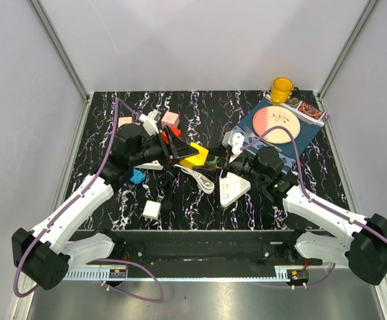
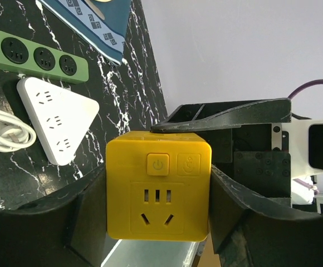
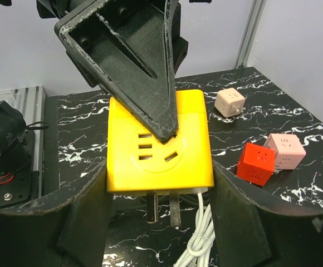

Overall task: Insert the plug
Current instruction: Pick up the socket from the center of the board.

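Note:
A yellow cube socket [image 1: 195, 155] with a power button and two metal plug prongs [image 3: 162, 207] under it hangs above the table's middle. My left gripper [image 1: 185, 151] is shut on it, with the cube [image 2: 158, 189] filling the gap between its fingers [image 2: 83, 217]. One left finger [image 3: 133, 61] lies across the cube's socket face in the right wrist view. My right gripper [image 1: 215, 164] meets the cube [image 3: 158, 144] from the right. Its fingertips [image 3: 86, 194] press the cube's lower sides and its prongs point down between them.
A white triangular power strip [image 1: 232, 190] [image 2: 58, 125] and a coiled white cable [image 1: 203, 177] lie under the grippers. A green strip [image 2: 33, 55] lies behind them. Red [image 3: 256, 164], pink [image 3: 287, 151] and beige [image 3: 229, 102] cubes sit at the back left. A plate [image 1: 277, 123] and a yellow mug [image 1: 281, 89] are at the back right.

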Robot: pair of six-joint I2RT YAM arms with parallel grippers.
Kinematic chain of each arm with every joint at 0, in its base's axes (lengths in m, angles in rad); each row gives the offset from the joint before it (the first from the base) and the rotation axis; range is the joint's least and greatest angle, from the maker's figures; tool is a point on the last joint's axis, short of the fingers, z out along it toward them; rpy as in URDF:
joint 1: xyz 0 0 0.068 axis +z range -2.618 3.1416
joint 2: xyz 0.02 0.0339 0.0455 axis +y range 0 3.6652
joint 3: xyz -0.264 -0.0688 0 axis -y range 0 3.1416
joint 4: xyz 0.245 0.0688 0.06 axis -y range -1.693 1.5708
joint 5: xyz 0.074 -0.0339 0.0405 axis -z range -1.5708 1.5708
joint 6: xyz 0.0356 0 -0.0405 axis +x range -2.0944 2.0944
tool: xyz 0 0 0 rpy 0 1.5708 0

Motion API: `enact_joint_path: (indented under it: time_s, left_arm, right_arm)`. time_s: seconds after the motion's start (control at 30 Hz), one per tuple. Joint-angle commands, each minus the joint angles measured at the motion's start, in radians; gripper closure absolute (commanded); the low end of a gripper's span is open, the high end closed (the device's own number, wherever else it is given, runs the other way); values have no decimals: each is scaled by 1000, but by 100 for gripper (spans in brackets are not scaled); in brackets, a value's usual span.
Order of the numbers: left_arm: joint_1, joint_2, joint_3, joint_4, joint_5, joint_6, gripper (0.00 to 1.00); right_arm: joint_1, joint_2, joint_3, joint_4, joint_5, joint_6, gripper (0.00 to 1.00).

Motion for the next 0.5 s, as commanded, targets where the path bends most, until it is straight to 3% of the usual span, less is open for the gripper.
enact_joint_path:
  time_s: [0.0, 0.1, 0.3, 0.37, 0.47]
  left_arm:
    - [-7, -18, 66, -30, 32, 97, 90]
    - [-5, -29, 105, -148, -34, 230, 94]
    - [-5, -86, 134, -335, -259, 550, 97]
    - [-4, -131, 104, -345, -345, 655, 97]
    - [-4, -194, 59, -346, -425, 773, 96]
  right_arm:
    - [11, -33, 14, -39, 53, 40, 24]
    - [11, -71, 18, -154, 163, 102, 2]
    - [9, -164, 45, -504, 464, 253, 1]
    - [8, -189, 22, -614, 606, 351, 0]
    - [-10, -230, -21, -708, 703, 489, 0]
